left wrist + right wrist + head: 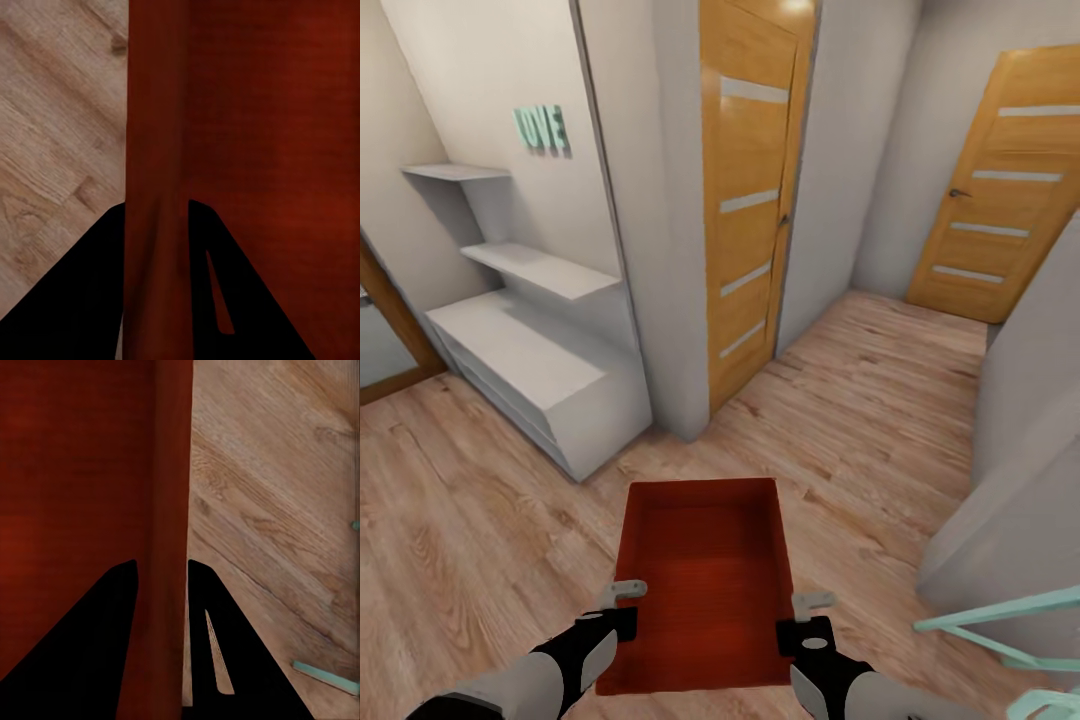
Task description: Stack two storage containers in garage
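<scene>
The orange-red rectangular open-top plastic container (705, 580) sits in the lower centre of the head view, carried above the light wood-plank floor (470, 530) between the two arms, its long axis running straight away from the robot toward the upper part of the frame and its open side up. The left gripper (626, 606) is at the container's left long wall near the close end, and the right gripper (807, 618) is at the matching spot on the right long wall, so neither arm is nearer; the bin lies directly between them. In the left wrist view the left gripper (155, 225) has its two dark fingers either side of the thin red wall, pinching it, and in the right wrist view the right gripper (162, 581) pinches the opposite wall the same way. The far short end of the bin points toward the corner where a pale grey wall pillar (660, 220) meets a tall orange-brown wooden door with pale horizontal stripes (748, 190); a second such door (1000, 190) stands at upper right, and a low white shelving unit (530, 360) fills the middle left. This is still wood-floored interior, so my judgement is that the carry to the garage is under way, with steering past the pillar the next concern
</scene>
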Controlling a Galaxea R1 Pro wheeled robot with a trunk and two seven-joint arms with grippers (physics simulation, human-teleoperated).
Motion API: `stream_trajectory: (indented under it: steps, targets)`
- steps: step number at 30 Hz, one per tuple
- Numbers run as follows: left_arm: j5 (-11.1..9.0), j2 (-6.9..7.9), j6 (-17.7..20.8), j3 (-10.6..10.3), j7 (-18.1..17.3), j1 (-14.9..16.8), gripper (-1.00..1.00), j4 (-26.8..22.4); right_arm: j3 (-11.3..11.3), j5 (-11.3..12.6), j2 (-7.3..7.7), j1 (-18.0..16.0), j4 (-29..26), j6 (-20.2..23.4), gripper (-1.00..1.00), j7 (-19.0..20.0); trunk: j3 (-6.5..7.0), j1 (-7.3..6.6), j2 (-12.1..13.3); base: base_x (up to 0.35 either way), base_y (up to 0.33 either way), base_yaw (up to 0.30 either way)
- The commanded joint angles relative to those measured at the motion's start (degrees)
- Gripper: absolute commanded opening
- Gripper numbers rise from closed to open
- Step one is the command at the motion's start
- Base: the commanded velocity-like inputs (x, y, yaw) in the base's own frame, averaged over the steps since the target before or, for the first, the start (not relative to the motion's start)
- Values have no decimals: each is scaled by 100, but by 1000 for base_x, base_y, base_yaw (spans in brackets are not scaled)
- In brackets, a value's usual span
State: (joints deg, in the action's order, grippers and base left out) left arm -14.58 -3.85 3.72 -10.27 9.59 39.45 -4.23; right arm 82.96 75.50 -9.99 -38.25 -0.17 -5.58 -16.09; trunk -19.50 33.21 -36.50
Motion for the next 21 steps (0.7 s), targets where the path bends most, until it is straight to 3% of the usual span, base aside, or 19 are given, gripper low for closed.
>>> stream_trajectory:
  steps: [1, 21]
  targets:
    - [-213, 66, 50, 403, 78, 1, -100, -7, -69, -45, 6, -6, -9, -119, -100, -84, -8, 5, -6, 323, 0, -257]
    - [-213, 62, 50, 404, 78, 1, -100, -7, -69, -45, 6, -7, -9, -119, -100, -85, -8, 5, -6, 323, 0, -254]
